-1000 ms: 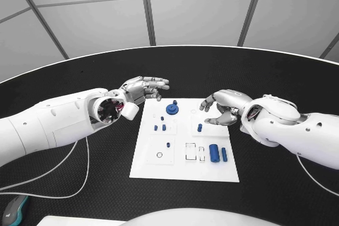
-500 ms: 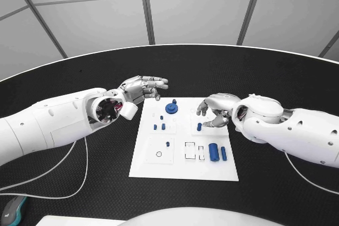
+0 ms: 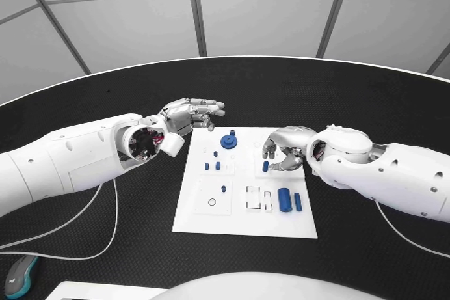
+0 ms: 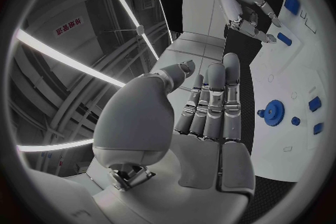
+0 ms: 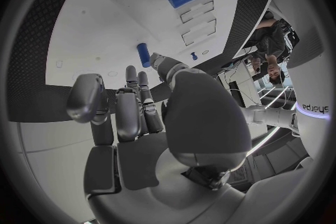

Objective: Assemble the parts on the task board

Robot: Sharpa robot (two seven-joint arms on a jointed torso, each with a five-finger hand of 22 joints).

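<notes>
Task board [image 3: 246, 215] mid-surface [image 3: 112, 248], both robot hands at its far end.
Left robot hand [image 3: 192, 114] hovers released at 11 o'clock; right robot hand [image 3: 284, 148] at 1 o'clock, grasp unclear; its wrist view shows a small blue peg [image 5: 143, 54] by its fingertips.

A round black tabletop [image 3: 281, 92] with a thin pale rim. A white cable [image 3: 89, 245] loops over its near-left part, and another white cable [image 3: 398, 231] curves across the near-right part. On the near side of the near-left cable loop, at the tabletop's edge, sits a small grey-and-teal object [image 3: 17, 276] — what it is cannot be told. Grey panelled walls [image 3: 253, 20] rise behind the tabletop.
</notes>
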